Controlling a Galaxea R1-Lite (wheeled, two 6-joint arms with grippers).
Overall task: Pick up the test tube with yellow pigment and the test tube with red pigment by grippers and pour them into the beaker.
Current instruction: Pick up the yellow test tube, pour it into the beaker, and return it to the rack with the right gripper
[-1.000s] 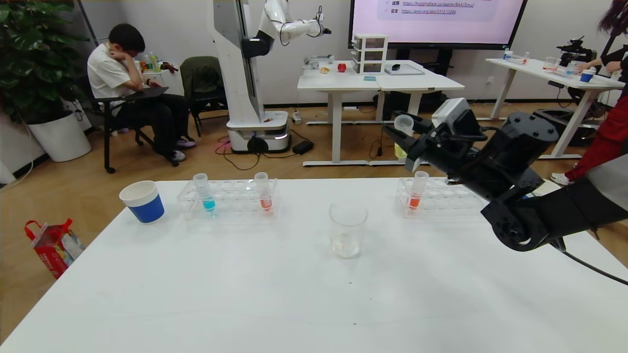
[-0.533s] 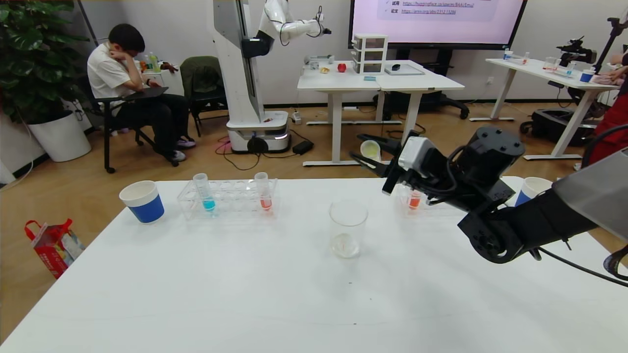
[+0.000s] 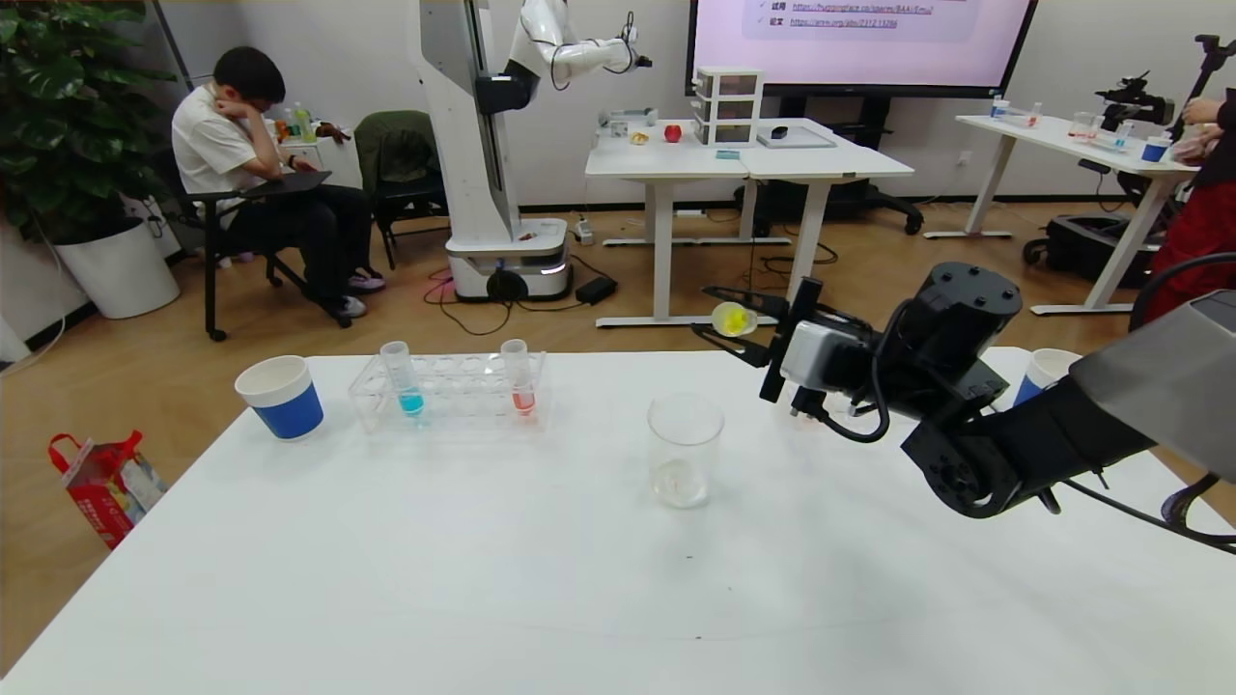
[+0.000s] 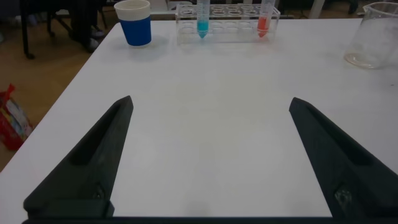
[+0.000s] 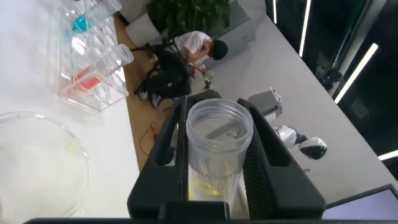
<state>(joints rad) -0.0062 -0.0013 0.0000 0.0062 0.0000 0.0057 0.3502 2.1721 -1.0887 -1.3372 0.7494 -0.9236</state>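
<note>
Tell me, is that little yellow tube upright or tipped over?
Tipped. The right hand holds the test tube with yellow pigment nearly on its side, its open mouth facing the head camera, above and behind the beaker.

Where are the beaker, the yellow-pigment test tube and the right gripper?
beaker point(image 3: 685, 461): head view, on its clear glass wall.
test tube with yellow pigment point(image 5: 217, 149): right wrist view, on its clear side below the rim.
right gripper point(image 3: 726, 319): head view, midway between its fingertips.

Right rack behind the right gripper point(image 3: 731, 323) is almost wholly hidden by the arm in the head view; its tubes cannot be made out. The blue cup point(image 3: 1041, 374) beside that arm shows only in part. In the right wrist view the beaker point(image 5: 38, 163) is cut off by the frame edge. Left gripper point(image 4: 208, 158) fingers run out of frame.
</note>
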